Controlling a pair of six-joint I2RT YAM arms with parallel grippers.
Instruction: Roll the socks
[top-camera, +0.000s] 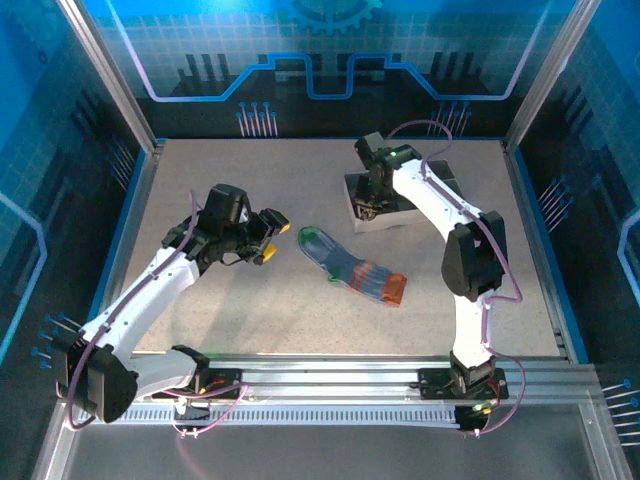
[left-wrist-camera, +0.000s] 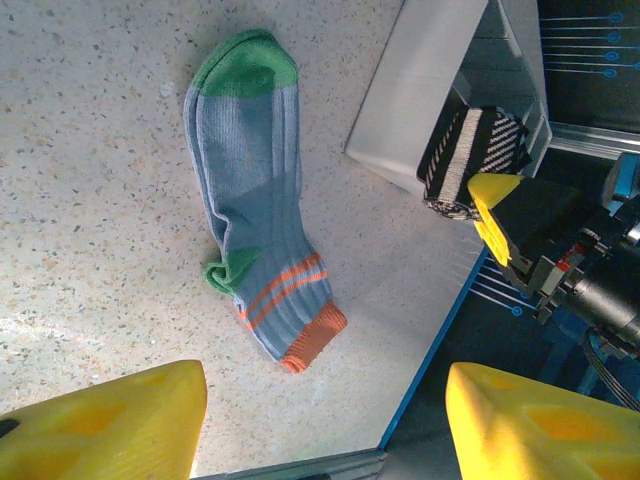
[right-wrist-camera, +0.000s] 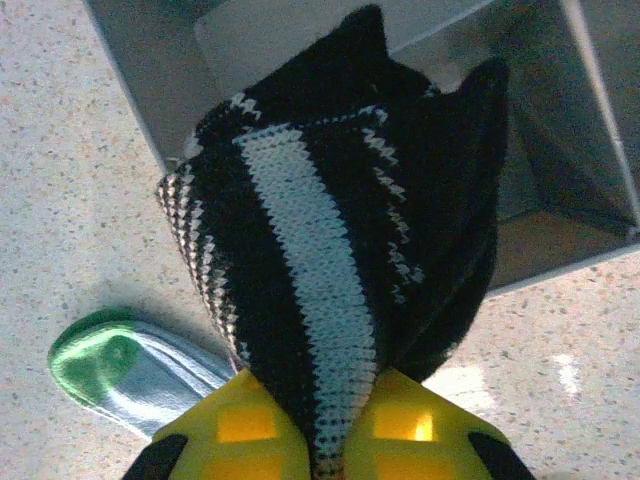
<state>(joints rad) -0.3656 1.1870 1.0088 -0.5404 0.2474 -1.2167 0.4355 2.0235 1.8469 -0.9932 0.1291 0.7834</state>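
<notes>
Currently the black sock (right-wrist-camera: 320, 230) is clamped by the right end effector (right-wrist-camera: 326, 432); the left end effector (left-wrist-camera: 325, 420) is spread open.

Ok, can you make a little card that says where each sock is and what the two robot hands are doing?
blue sock: lying flat on the table, not rolled, green toe nearest the left gripper
black sock: bunched up, pinched at one end
right gripper: shut on the black sock, at the grey tray
left gripper: open, holding nothing, beside the blue sock
</notes>
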